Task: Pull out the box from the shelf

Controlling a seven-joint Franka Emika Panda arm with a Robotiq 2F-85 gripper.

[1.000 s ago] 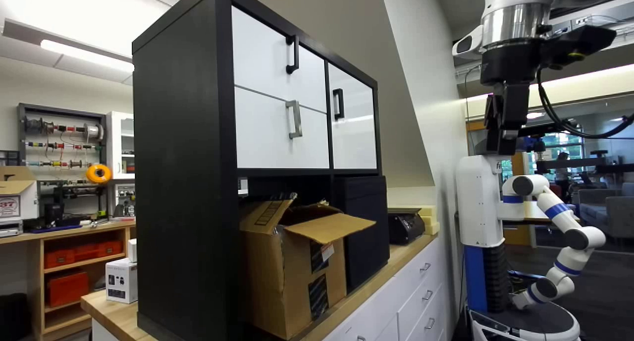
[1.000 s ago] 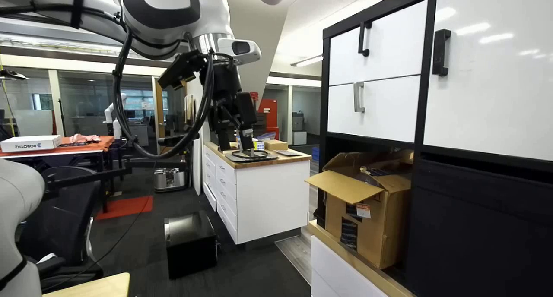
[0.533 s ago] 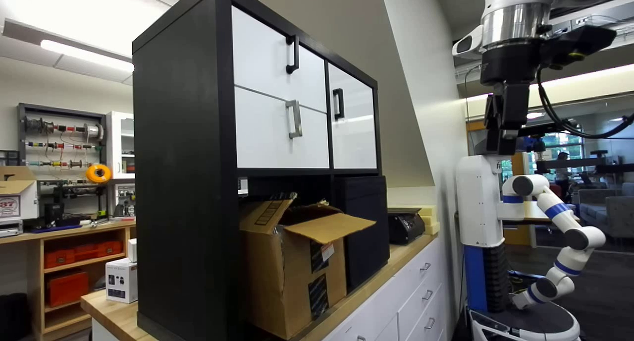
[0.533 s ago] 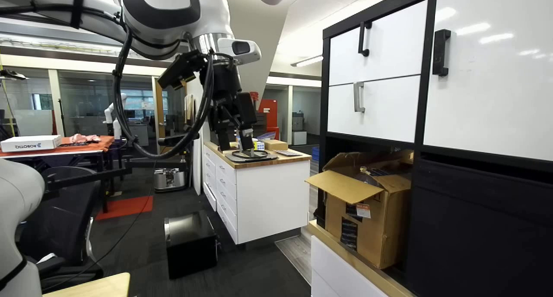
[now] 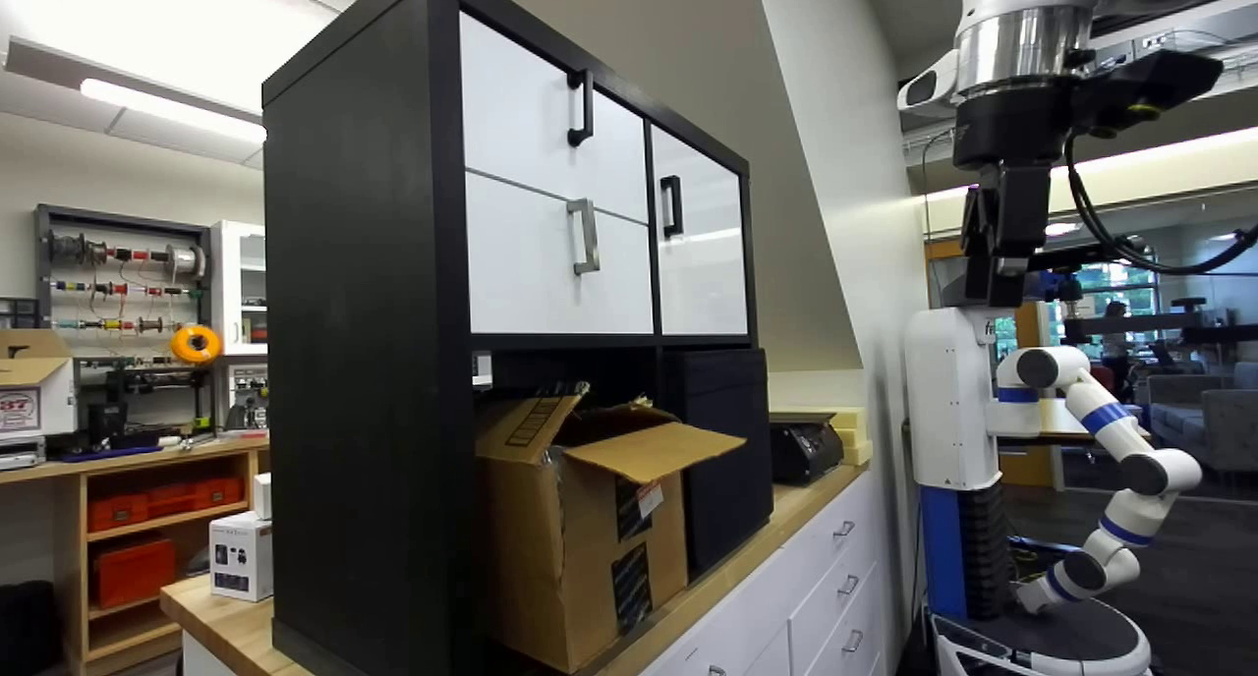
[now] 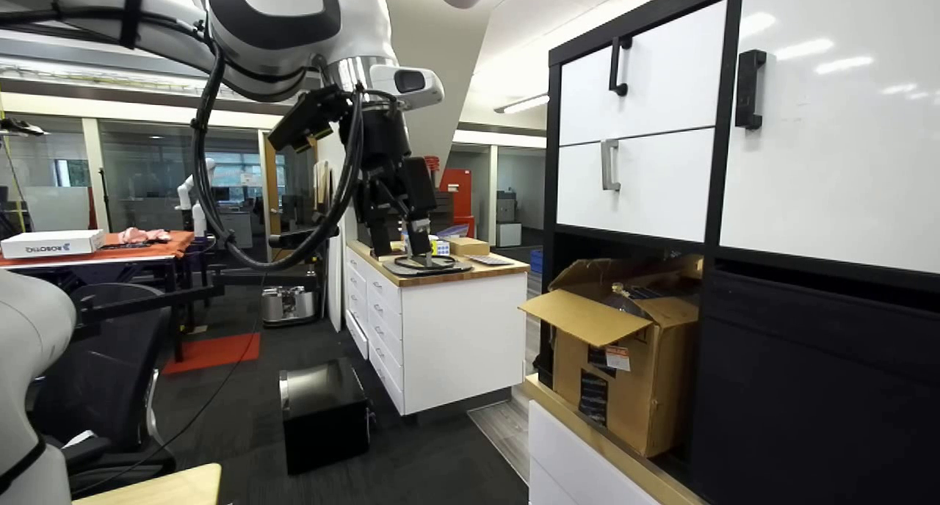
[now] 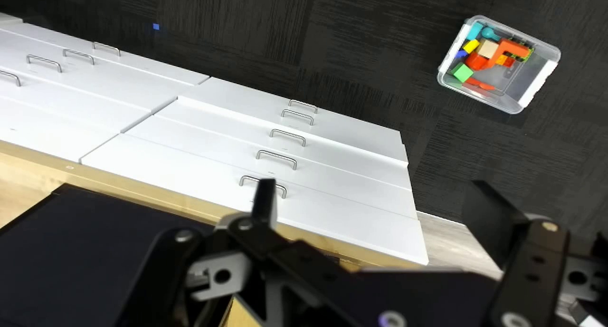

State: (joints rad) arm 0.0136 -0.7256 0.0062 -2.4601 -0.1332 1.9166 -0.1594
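Note:
The box, a brown cardboard carton with open flaps, sits in the lower cubby of the shelf. One flap sticks out over its front in both exterior views; the carton stands left of a dark front in the black shelf. My gripper hangs pointing down, well away from the box. In an exterior view the gripper is left of the shelf, at about flap height or above. In the wrist view the gripper has its fingers wide apart with nothing between them. A brown patch at the bottom there may be cardboard.
White drawers with a wooden top edge run below the shelf. A clear bin of toys and a black box are on the floor. A white and blue robot stands behind my gripper. A small white box is beside the shelf.

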